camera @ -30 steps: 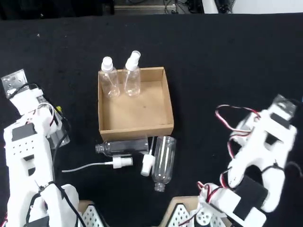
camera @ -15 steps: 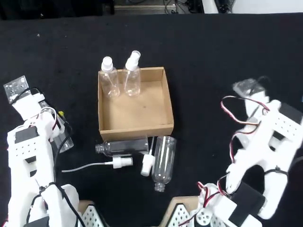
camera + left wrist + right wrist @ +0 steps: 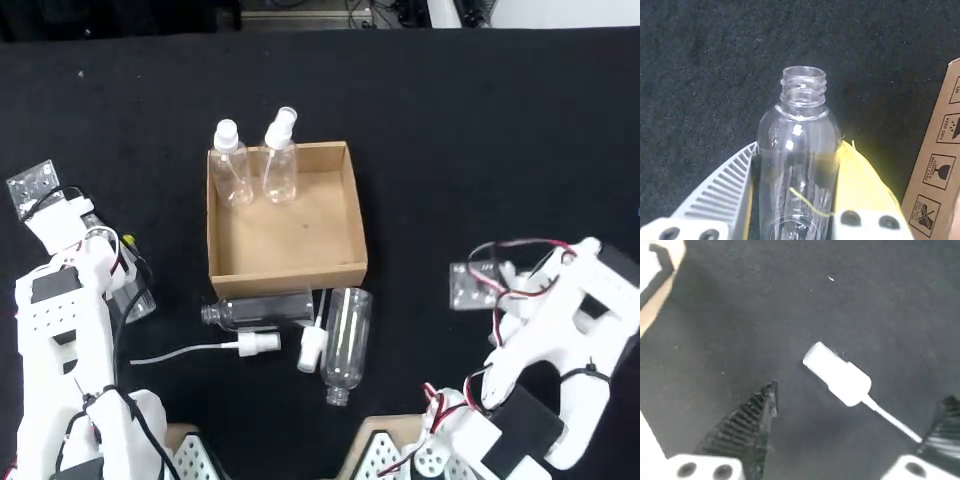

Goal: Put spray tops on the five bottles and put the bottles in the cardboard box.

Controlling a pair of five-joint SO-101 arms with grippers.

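My left arm (image 3: 60, 330) stands folded at about eight o'clock of the cardboard box (image 3: 285, 275). My left gripper (image 3: 800, 150) is clamped on a clear plastic bottle (image 3: 802, 100). A ribbed grey finger (image 3: 725, 195) and a smooth yellow finger (image 3: 865, 185) press its round sides, and its bare threaded neck points away from my wrist.

My right arm (image 3: 560, 320) is bent low at about four o'clock of the box. My right gripper (image 3: 860, 395) hangs spread wide over the black cloth (image 3: 480, 130), its black ribbed fingers (image 3: 752, 425) grasping nothing. Between them a white spray top (image 3: 837, 372) lies on its side, its thin tube running toward one finger.

At six o'clock of the box, a topless bottle (image 3: 260, 310) lies along the near wall, neck toward nine o'clock. Just beside it a second topless bottle (image 3: 347, 345) lies with its neck toward six o'clock. A long-tubed spray top (image 3: 255, 344) rests near the first, and a shorter spray top (image 3: 312, 348) lies against the second.

The box is brown, square and open. Along its far wall, at eleven to twelve o'clock, are two capped bottles (image 3: 232, 175), clear with white tops fitted.
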